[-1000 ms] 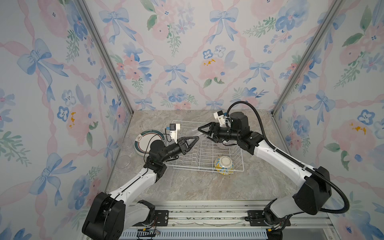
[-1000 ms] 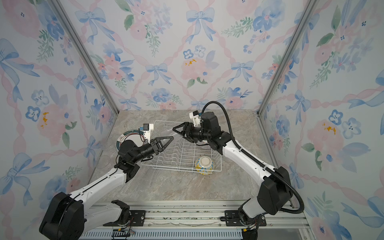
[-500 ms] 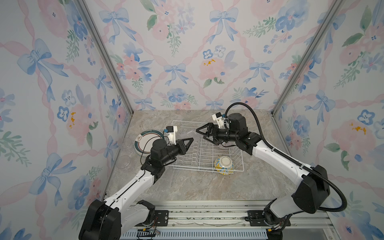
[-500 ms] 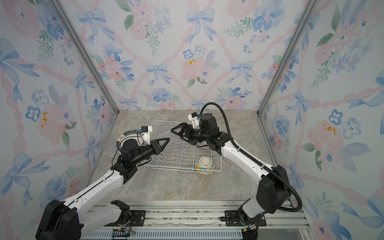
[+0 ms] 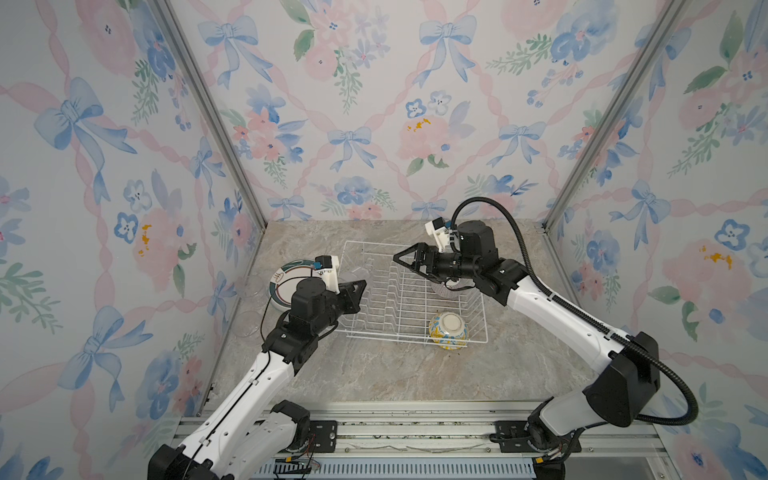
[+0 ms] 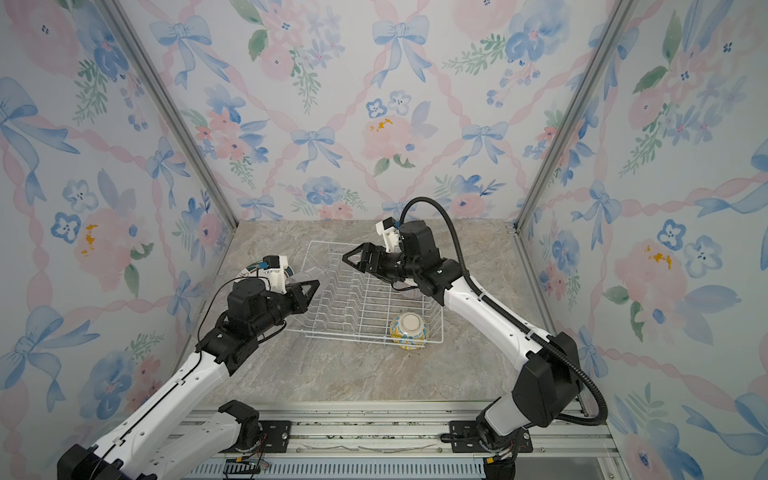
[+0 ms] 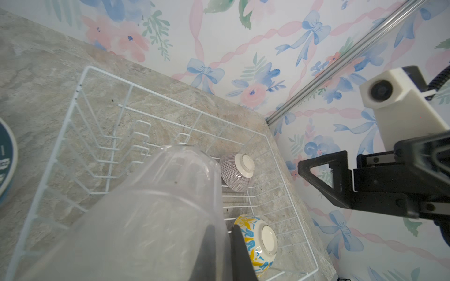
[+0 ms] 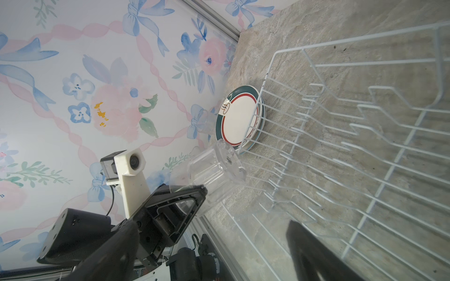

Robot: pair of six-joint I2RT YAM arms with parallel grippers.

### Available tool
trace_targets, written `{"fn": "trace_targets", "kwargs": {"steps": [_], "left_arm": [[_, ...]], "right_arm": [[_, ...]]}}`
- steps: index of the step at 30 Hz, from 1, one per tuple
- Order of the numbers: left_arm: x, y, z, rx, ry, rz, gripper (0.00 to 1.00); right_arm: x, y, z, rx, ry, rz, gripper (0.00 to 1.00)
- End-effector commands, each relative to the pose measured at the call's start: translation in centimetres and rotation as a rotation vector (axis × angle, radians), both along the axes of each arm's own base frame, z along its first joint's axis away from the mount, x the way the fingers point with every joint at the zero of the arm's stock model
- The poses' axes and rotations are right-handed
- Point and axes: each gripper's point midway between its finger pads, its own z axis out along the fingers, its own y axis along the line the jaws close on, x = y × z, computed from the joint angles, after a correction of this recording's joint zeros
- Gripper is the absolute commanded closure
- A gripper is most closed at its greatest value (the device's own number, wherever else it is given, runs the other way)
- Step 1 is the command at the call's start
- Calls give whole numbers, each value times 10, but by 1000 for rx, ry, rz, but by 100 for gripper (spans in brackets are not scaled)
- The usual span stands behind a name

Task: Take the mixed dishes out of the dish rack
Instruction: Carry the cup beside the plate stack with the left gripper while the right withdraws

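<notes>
The white wire dish rack (image 5: 395, 334) (image 6: 353, 338) stands mid-table. My left gripper (image 7: 222, 228) (image 5: 359, 289) is shut on the rim wall of a clear glass cup (image 7: 158, 206) (image 8: 214, 172). It holds the cup on its side over the rack's left end. My right gripper (image 8: 211, 233) (image 5: 399, 259) hangs open and empty above the rack's far side, facing the left one. A yellow-blue bowl (image 5: 448, 329) (image 7: 258, 240) lies upside down in the rack's near right corner. A purple-striped bowl (image 7: 237, 171) lies behind it, mostly hidden under the right arm in both top views.
A stack of plates (image 5: 286, 282) (image 8: 237, 116) with a teal rim on top lies on the table just left of the rack. Clear glass cups (image 5: 251, 286) (image 5: 249, 328) stand beside it near the left wall. Walls close in the back and both sides.
The right gripper's jaws have opened wide. The left gripper has drawn back to the left with the glass cup, so the two grippers now stand apart.
</notes>
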Motion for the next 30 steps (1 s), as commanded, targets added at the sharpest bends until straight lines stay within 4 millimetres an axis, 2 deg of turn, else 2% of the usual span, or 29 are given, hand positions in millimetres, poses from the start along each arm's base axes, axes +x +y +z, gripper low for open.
{"fn": "trace_targets", "kwargs": {"steps": [1, 6, 12, 15, 19, 24, 30], "left_arm": [[-9, 30, -5, 87, 46, 96, 100], [-24, 74, -27, 156, 148, 234, 100], [-39, 111, -53, 203, 278, 334, 100], [-41, 124, -43, 220, 281, 375, 100], [-43, 137, -47, 257, 316, 414, 100], [-42, 138, -59, 256, 375, 411, 100], [-40, 141, -67, 256, 420, 428, 100]], "right_arm": [[5, -13, -1, -65, -43, -27, 3], [5, -33, -11, -112, -74, -67, 3], [3, -62, -23, -170, -106, -124, 4], [2, -75, -30, -208, -129, -139, 3], [0, -93, -36, -234, -135, -160, 3], [0, -120, -45, -271, -129, -197, 3], [2, -139, -50, -287, -137, -225, 3]]}}
